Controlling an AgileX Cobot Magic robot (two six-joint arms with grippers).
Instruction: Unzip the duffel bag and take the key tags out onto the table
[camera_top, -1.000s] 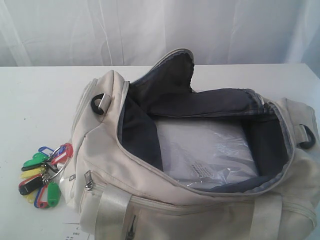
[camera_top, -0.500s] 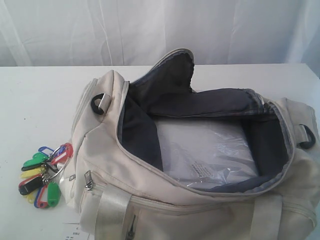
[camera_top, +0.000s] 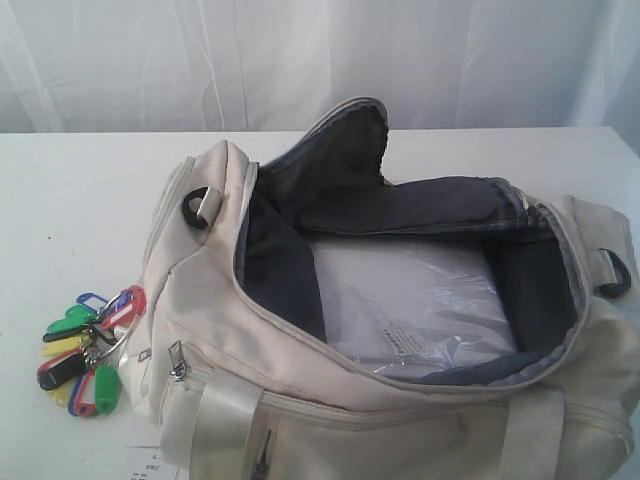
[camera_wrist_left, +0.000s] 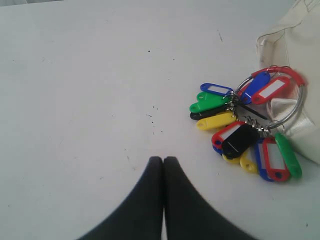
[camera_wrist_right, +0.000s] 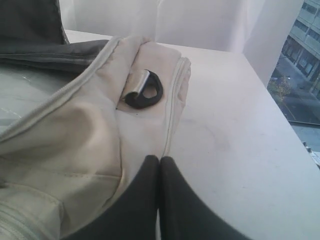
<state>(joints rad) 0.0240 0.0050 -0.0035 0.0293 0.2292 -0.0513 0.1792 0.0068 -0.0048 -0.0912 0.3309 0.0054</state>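
The cream duffel bag (camera_top: 230, 300) lies on the white table (camera_top: 70, 210) with its top zipper wide open, dark lining showing. The key tags (camera_top: 85, 352), a bunch of red, green, yellow, blue and black tags on a metal ring, rest on the table against the bag's left end. In the left wrist view the key tags (camera_wrist_left: 247, 127) lie ahead and to one side of my left gripper (camera_wrist_left: 163, 159), which is shut and empty over bare table. My right gripper (camera_wrist_right: 159, 158) is shut and empty, in front of the bag's right end (camera_wrist_right: 75, 130). Neither gripper shows in the exterior view.
A clear plastic-wrapped white packet (camera_top: 420, 305) lies inside the bag. A black D-ring (camera_wrist_right: 145, 90) sits on the bag's right end, another D-ring (camera_top: 196, 207) on the left end. A white curtain (camera_top: 300, 60) hangs behind the table. A paper label (camera_top: 150, 465) lies near the front edge.
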